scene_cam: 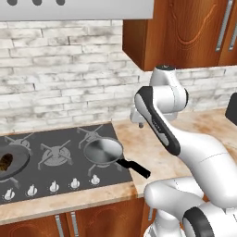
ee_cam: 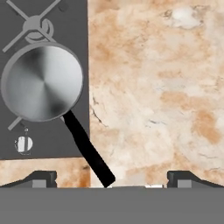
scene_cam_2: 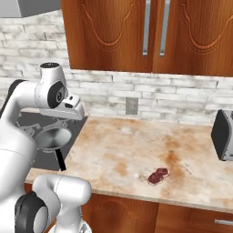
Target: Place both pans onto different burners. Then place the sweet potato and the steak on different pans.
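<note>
Left base view: steel pan sits on the right front burner of the cooktop, its black handle pointing out past the cooktop edge over the counter. Black skillet is on the far-left burner at the frame edge, with the sweet potato inside it. Row of white knobs along the cooktop front; any markings are too small to read. The arm bends over the counter right of the cooktop, and its wrist hides the gripper here.

Right base view: steak lies flat on the bare counter, well apart from the cooktop, toward a dark toaster at the right edge. Steel pan shows under the arm's wrist, handle toward the counter front. Grey wall outlet on the brick wall, wood cabinets above. No readable writing or brand anywhere.

Hand view: gripper looks down on the counter beside the cooktop. Fingers spread wide, nothing between them. The pan handle's tip ends between the two tips, about midway; contact can't be judged.
</note>
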Tool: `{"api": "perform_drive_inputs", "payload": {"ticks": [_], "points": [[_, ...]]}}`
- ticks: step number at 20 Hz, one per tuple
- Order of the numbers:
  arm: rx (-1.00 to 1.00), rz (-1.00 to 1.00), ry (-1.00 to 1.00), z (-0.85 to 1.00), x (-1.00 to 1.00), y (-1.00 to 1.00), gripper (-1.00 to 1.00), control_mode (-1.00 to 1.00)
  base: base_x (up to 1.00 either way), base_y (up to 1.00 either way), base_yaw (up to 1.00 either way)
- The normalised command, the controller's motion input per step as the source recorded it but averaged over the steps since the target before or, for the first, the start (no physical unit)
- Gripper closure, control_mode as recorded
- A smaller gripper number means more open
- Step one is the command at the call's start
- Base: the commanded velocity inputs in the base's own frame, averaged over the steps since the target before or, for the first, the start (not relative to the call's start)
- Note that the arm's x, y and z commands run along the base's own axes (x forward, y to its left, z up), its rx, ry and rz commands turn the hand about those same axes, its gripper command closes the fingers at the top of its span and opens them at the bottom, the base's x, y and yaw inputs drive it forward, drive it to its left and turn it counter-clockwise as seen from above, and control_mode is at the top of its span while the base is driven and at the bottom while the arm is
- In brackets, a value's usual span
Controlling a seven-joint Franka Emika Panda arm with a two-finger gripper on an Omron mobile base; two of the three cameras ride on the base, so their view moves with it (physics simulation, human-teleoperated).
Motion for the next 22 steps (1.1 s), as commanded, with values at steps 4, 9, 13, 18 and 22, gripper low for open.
{"api": "perform_drive_inputs", "payload": {"ticks": [4,9,13,18,22], "points": [[0.00,0.00,0.00,0.00,0.00,0.00,-1.00,1.00,0.22,-0.10,0.00],[0.00,0.00,0.00,-0.03,0.12,-0.27,-1.00,-1.00,0.04,-0.02,0.00],[0.00,0.00,0.00,-0.17,0.00,-0.73,-1.00,-1.00,0.00,0.00,0.00],[0.00,0.00,0.00,-0.13,-0.01,-0.71,-1.00,-1.00,0.00,0.00,0.00],[0.00,-0.03,0.00,-0.14,0.00,-0.55,-1.00,-1.00,0.00,0.00,0.00]]}}
